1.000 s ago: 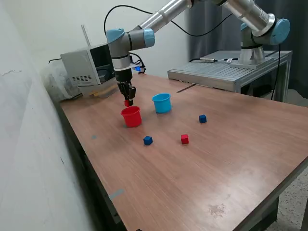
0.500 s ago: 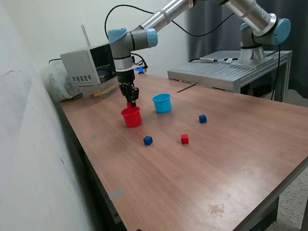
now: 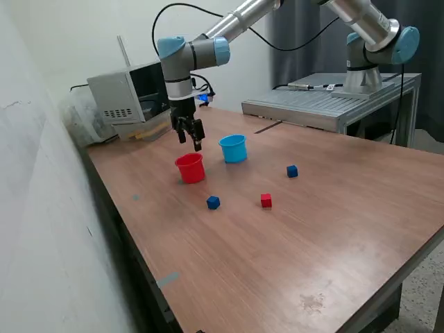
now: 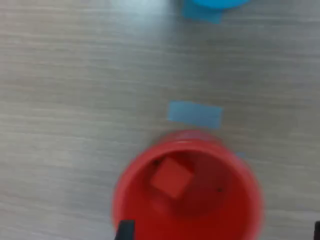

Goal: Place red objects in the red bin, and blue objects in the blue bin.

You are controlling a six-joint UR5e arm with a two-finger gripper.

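Observation:
My gripper [image 3: 190, 139] hangs open and empty just above the red cup [image 3: 189, 168]. In the wrist view one red cube [image 4: 171, 179] lies inside the red cup [image 4: 126, 186], and two dark fingertips show at the picture's edges. The light-blue cup [image 3: 233, 148] stands just to the exterior view's right of the red cup; its edge also shows in the wrist view [image 4: 215, 4]. On the table lie a second red cube [image 3: 266, 200], a dark-blue cube [image 3: 213, 202] next to it, and another dark-blue cube [image 3: 292, 171] further right.
A grey box device [image 3: 125, 94] stands at the table's back left. A metal platform [image 3: 326, 104] with the arm's base stands at the back right. A blue tape patch [image 4: 195, 114] lies on the table by the red cup. A wall borders the left side.
The gripper held a red cube over the red cup. It has opened, the cube now lies in the cup, and the gripper has risen a little.

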